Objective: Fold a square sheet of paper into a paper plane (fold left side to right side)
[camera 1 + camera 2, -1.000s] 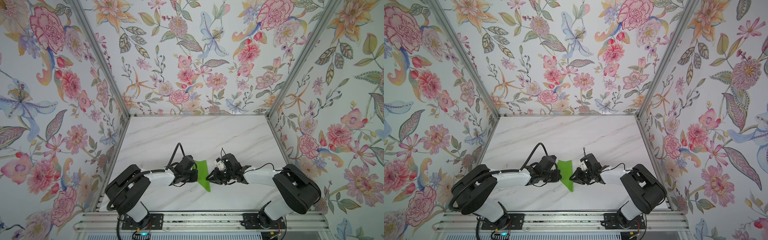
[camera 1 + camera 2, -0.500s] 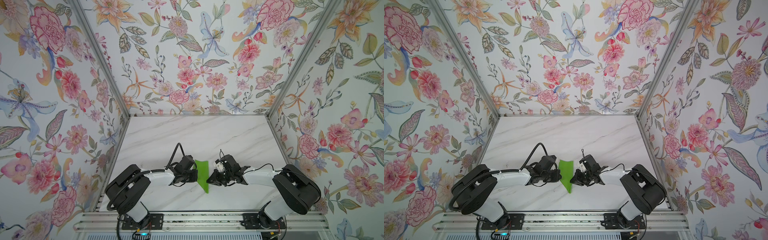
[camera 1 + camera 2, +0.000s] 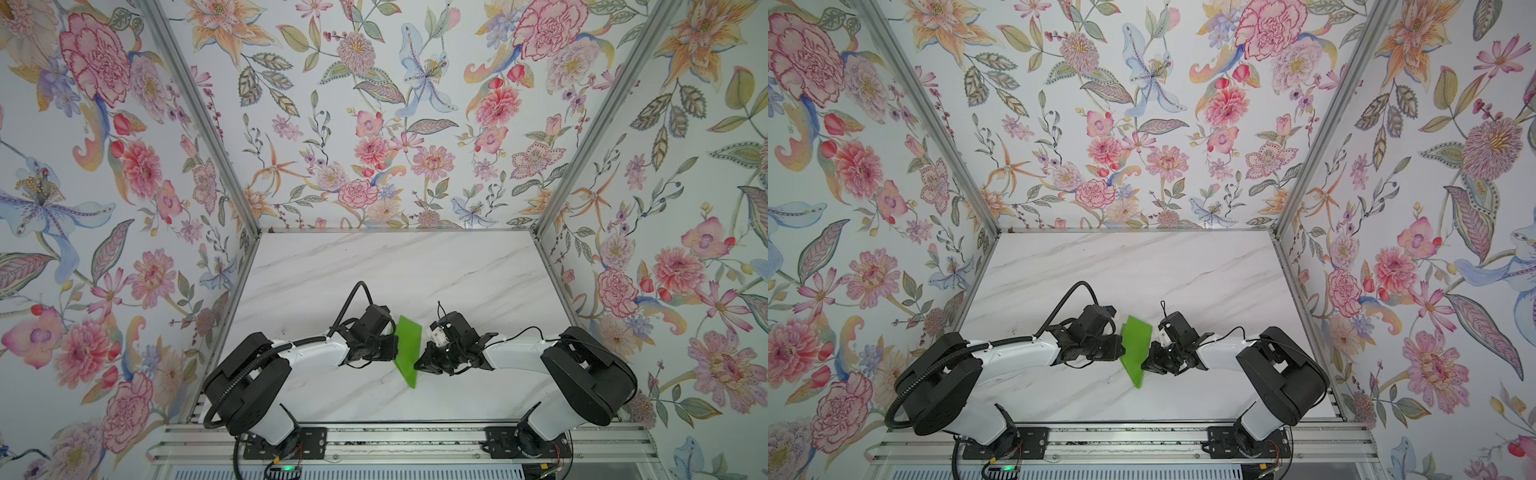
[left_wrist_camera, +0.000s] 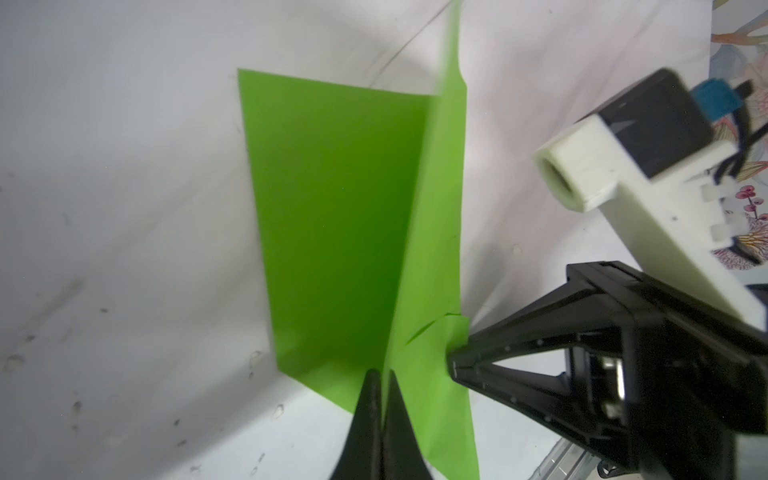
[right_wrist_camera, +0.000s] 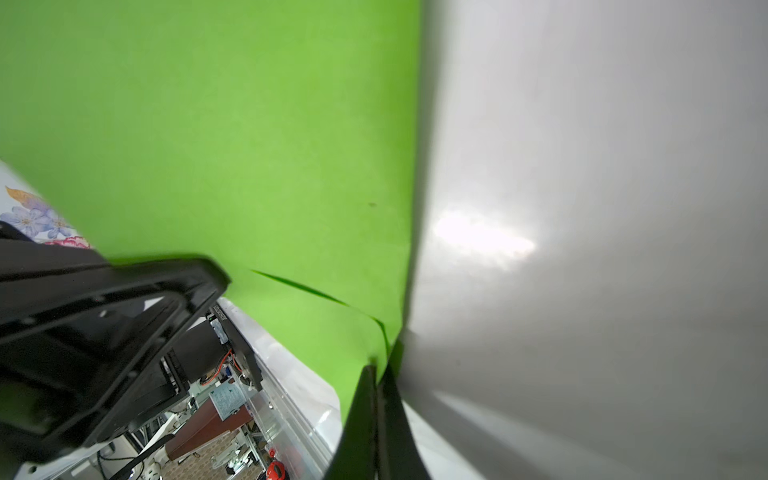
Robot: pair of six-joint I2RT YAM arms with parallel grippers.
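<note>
The square sheet of paper (image 3: 408, 347) (image 3: 1136, 347) is bright green and folded into a narrow shape that comes to a point toward the table's front. One part lies flat on the marble (image 4: 332, 208) and one flap (image 4: 440, 249) stands up along a crease. My left gripper (image 3: 395, 351) (image 4: 382, 376) is shut on the paper at the crease. My right gripper (image 3: 417, 366) (image 5: 377, 370) is shut on the raised flap's edge (image 5: 249, 145), where a small wrinkle shows. In the left wrist view the right gripper (image 4: 453, 361) pinches that same edge.
The white marble table (image 3: 374, 270) is boxed in by floral walls on three sides, with metal corner posts (image 3: 199, 116). An aluminium rail (image 3: 374, 442) carrying both arm bases runs along the front edge. A black cable (image 3: 353, 295) loops above the left wrist.
My right gripper has moved a little left onto the paper's right edge and shut on it. The left gripper has kept its grip and risen a little, lifting the paper.
</note>
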